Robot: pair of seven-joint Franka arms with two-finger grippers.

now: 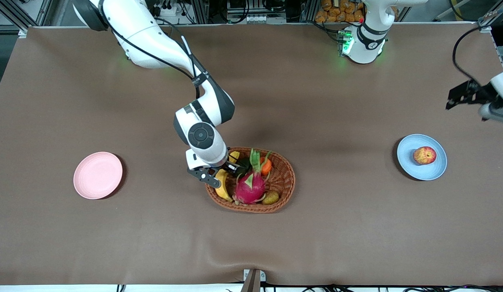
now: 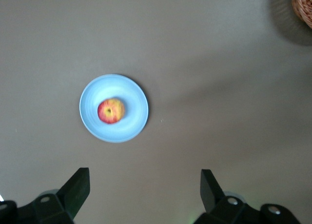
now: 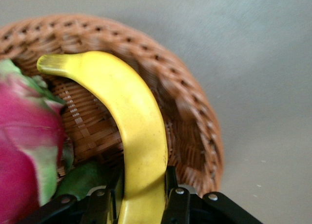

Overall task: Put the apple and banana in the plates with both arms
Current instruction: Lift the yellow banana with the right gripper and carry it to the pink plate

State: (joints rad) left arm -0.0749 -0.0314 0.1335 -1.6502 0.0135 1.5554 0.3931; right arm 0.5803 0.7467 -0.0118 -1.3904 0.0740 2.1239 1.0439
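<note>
The red and yellow apple (image 1: 424,155) lies on the pale blue plate (image 1: 409,164) toward the left arm's end of the table. Both show in the left wrist view, apple (image 2: 111,111) on plate (image 2: 134,124). My left gripper (image 1: 452,99) is open and empty in the air over the table beside that plate; its midpoint in its wrist view (image 2: 145,185) is off the plate. My right gripper (image 1: 217,172) is shut on the yellow banana (image 1: 223,187) at the basket's rim. In the right wrist view the fingers (image 3: 178,199) clamp the banana (image 3: 139,126). The pale pink plate (image 1: 98,175) is empty.
An oval woven basket (image 1: 286,178) at mid table holds a pink dragon fruit (image 1: 250,187), a small orange fruit (image 1: 266,165) and a brownish-green fruit (image 1: 270,197). The basket (image 3: 195,131) and dragon fruit (image 3: 22,151) crowd the right wrist view.
</note>
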